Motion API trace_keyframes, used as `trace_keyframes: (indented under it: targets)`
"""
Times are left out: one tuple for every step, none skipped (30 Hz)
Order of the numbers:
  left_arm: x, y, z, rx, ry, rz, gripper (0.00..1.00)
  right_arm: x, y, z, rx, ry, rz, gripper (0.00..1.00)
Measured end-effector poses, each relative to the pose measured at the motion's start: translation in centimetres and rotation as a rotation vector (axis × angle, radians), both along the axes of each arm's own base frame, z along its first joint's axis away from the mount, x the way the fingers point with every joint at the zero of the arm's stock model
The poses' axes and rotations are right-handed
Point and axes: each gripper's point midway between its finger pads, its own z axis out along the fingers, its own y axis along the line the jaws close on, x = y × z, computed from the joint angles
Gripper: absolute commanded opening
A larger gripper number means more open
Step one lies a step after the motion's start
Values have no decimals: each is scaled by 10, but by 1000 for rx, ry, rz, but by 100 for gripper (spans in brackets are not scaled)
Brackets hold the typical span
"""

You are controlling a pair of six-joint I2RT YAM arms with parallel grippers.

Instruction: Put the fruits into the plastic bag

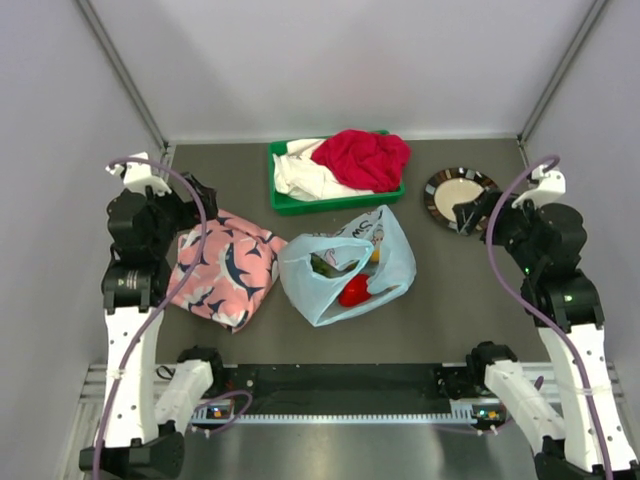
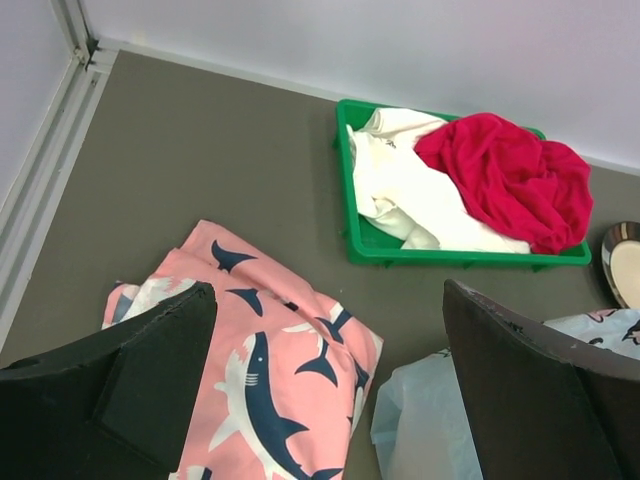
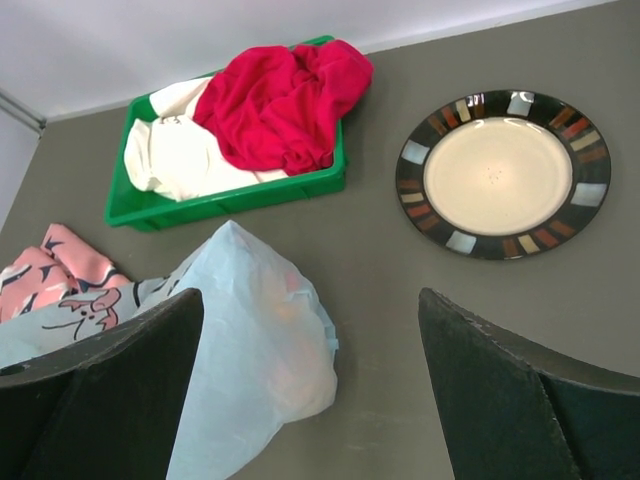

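Note:
The light-blue plastic bag (image 1: 345, 268) lies in the middle of the table with its mouth open. Inside it show the red pepper-like fruit (image 1: 353, 291), a bit of green pineapple crown (image 1: 324, 265) and a yellow-orange fruit (image 1: 374, 256); the peach is not clearly visible. The bag also shows in the right wrist view (image 3: 255, 350) and at the edge of the left wrist view (image 2: 425, 420). My left gripper (image 2: 325, 400) is open and empty, high above the pink cloth. My right gripper (image 3: 310, 400) is open and empty, raised right of the bag.
A pink cloth with navy sharks (image 1: 225, 266) lies left of the bag. A green tray (image 1: 283, 200) of red and white clothes stands at the back. An empty banded plate (image 1: 455, 196) sits at the back right. Grey walls enclose the table.

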Motion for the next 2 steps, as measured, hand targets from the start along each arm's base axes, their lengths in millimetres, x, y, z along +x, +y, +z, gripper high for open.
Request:
trace_keyframes:
  targets:
    - [0, 0, -2, 0, 5, 0, 99, 0, 0, -1, 0, 2, -1, 88]
    - [0, 0, -4, 1, 9, -1, 99, 0, 0, -3, -1, 6, -1, 88]
